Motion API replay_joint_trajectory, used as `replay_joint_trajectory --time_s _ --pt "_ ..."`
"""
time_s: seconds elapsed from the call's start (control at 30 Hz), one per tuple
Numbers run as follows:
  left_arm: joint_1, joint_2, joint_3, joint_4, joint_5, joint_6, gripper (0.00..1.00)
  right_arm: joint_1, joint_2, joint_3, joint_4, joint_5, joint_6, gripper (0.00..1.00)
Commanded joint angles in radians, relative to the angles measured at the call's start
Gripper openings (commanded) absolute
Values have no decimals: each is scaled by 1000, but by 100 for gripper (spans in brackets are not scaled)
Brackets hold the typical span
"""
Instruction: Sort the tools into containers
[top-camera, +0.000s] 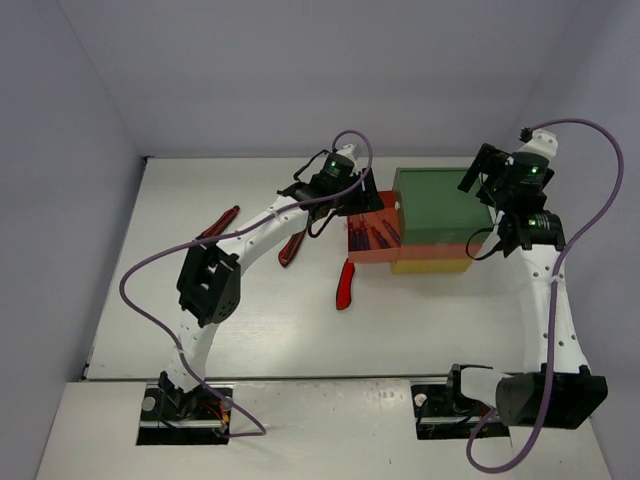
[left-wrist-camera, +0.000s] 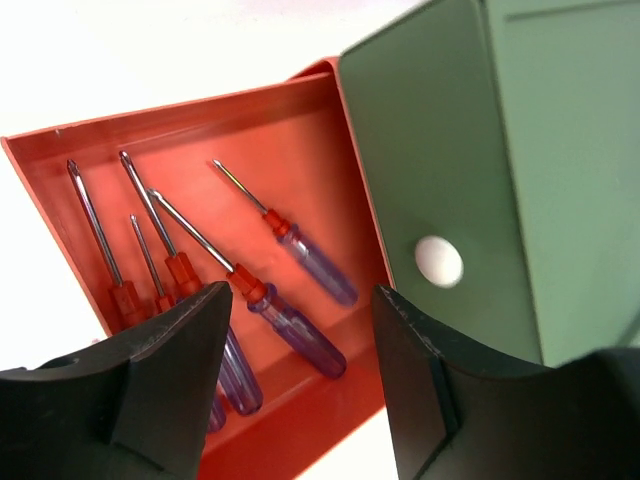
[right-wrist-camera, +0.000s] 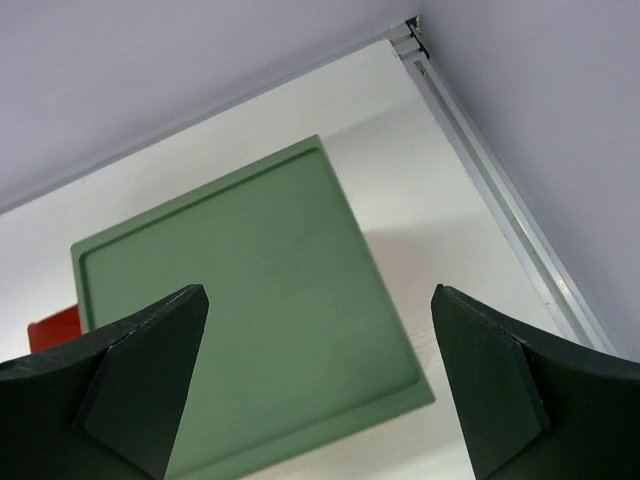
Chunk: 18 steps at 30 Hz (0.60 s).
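From above, the stacked unit (top-camera: 440, 205) sits toward the far right edge of the bench (top-camera: 270, 330), its red drawer (top-camera: 368, 243) pulled out under the left claw (top-camera: 358, 198). Left wrist: that claw is parted and empty over screwdrivers (left-wrist-camera: 290, 290) in the drawer. Right wrist: the right claw (right-wrist-camera: 318, 300) is wide and empty above the green top (right-wrist-camera: 250, 250).

The left arm (top-camera: 255, 232) is made of white tubes and black joints. So is the right arm (top-camera: 548, 300). Each white tube has a row of tiny dark dots. A purple cable (top-camera: 133, 272) loops up from the left base (top-camera: 185, 400). Another one loops up from the right base (top-camera: 555, 398). Far from each base, a small green light (top-camera: 333, 165) glows. The left gripper (left-wrist-camera: 300, 295) and right gripper (right-wrist-camera: 320, 295) have thick black fingers (left-wrist-camera: 170, 370) with slanted tips.
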Motion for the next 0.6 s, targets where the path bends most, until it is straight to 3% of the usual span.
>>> replay_joint_trajectory --time_s 0.0,0.1,0.3,0.57 --pt "1 -182 -17 -32 -6 164 55 -82 91 82 50 -205 35 92" --pt "59 -239 -56 -123 55 253 54 -122 155 90 53 -292 35 91" --pt "201 -320 -226 -81 222 378 51 -185 231 82 58 -418 44 89" --pt "220 -235 -265 -90 238 615 49 -195 259 75 63 -488 29 89"
